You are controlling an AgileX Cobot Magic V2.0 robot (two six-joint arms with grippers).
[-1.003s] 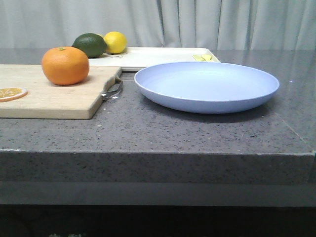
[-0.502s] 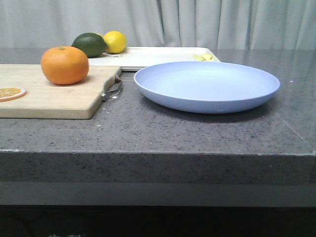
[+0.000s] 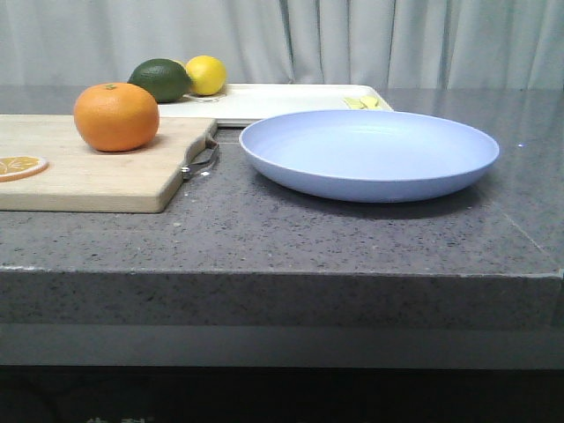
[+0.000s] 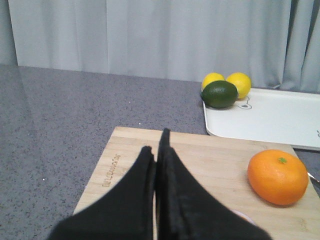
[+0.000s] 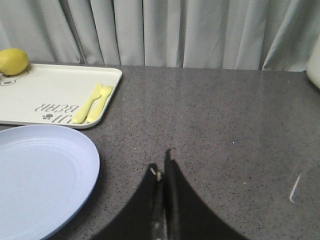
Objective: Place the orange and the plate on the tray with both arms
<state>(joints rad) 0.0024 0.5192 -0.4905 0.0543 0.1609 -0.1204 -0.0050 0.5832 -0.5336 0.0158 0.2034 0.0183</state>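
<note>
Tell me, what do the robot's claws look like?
Only the fingers show, and only in the wrist views. The left gripper has two matte black fingers, broad at the base and narrowing to thin, pointed tips, like a beak. The right gripper looks the same: black, smooth and tapered, with a small pale speck near one tip. No cables, labels or markings are visible on either, and the arms themselves are out of view.

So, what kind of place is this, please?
Probably a kitchen-style counter staged for a test: a speckled grey stone countertop, a wooden cutting board with an orange on it, and a plain grey curtain as backdrop instead of a wall.
</note>
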